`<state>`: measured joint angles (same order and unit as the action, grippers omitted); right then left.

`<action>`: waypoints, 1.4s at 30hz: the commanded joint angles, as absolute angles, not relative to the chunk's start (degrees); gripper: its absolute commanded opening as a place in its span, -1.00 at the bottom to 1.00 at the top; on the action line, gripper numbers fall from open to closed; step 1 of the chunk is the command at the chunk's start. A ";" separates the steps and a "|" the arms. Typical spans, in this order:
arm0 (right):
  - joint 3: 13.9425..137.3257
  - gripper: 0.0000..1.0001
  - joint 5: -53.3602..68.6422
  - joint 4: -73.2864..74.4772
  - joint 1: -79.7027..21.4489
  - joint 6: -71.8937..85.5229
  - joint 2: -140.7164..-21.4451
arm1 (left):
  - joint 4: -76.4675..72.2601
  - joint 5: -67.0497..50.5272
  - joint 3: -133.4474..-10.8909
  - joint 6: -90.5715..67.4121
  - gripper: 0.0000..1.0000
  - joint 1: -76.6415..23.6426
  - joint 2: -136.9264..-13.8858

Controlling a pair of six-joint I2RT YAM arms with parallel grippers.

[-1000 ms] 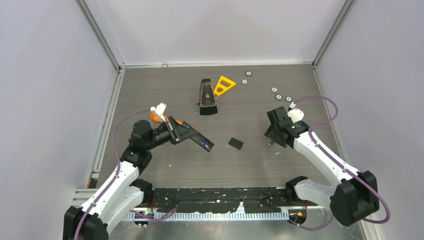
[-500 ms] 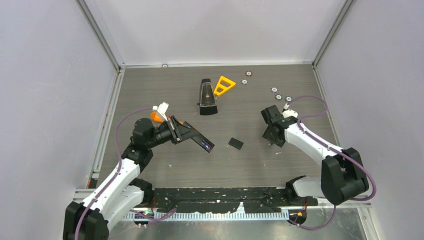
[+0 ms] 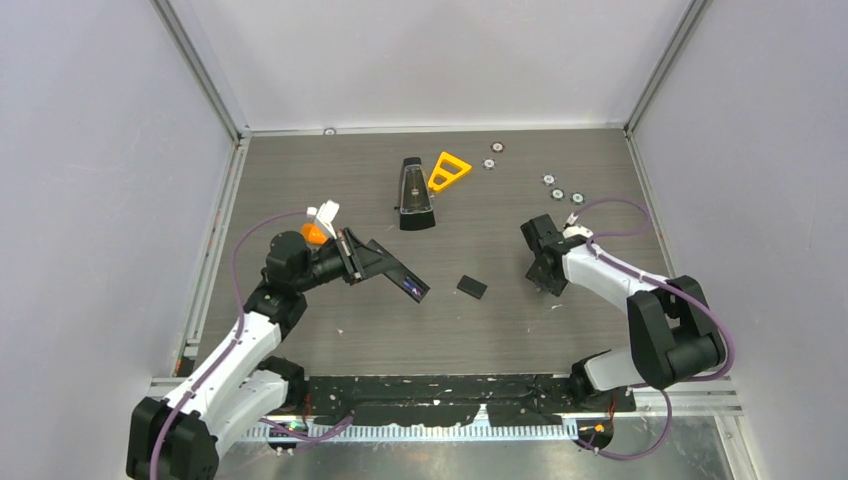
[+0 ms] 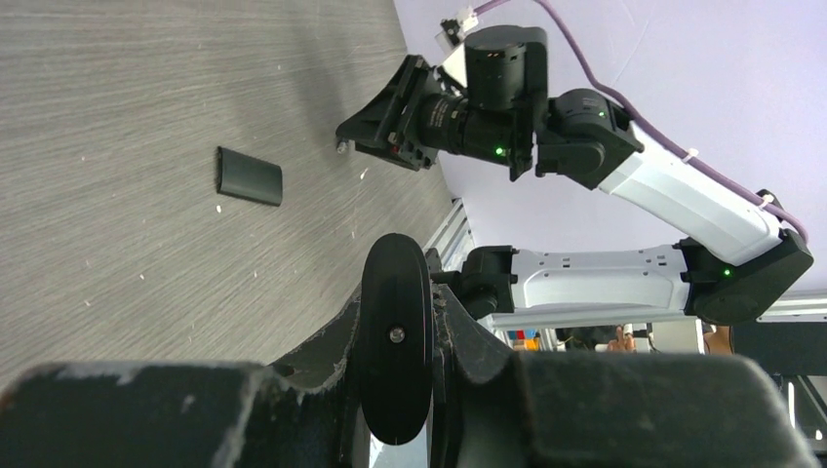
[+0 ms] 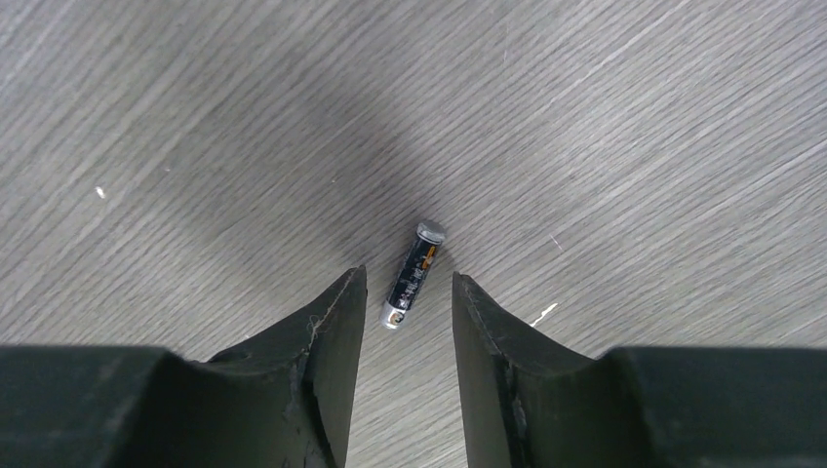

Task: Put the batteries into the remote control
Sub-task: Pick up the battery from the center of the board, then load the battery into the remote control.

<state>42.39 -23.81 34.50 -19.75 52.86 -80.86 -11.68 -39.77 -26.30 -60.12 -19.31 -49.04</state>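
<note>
The right gripper [image 5: 405,292] is lowered close to the table [image 5: 195,117] with its two fingers parted. One battery [image 5: 413,265] is lying flat between the fingertips, and a narrow gap is left on each side of it, so nothing is grasped. This battery is found on the right part of the table. The left gripper [image 3: 362,262] is clenched on the remote control [image 3: 396,279], which is held at the left part of the table and slanted toward the right and near. A bluish spot is seen at its free end, too small to be identified. Between the two grippers a small black cover piece [image 3: 471,287] is laid on the table. Farther away a tapered black case [image 3: 413,195] and a yellow triangle [image 3: 447,171] are placed just beside each other, and silver discs [image 3: 555,186] are scattered at the far right.
</note>
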 commanded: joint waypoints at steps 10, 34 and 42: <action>38.76 -0.68 -22.37 27.04 -19.47 53.79 -80.96 | -13.15 -41.31 -30.65 -57.79 -1.00 -18.90 -50.62; 55.12 -0.87 7.30 24.79 -49.88 16.63 -52.67 | -13.70 -56.79 -34.41 -53.29 -1.00 -18.98 -56.83; 69.92 -0.81 -7.31 42.68 -63.74 16.03 -62.62 | -31.49 -55.52 -26.65 -67.71 -1.00 -19.07 -59.07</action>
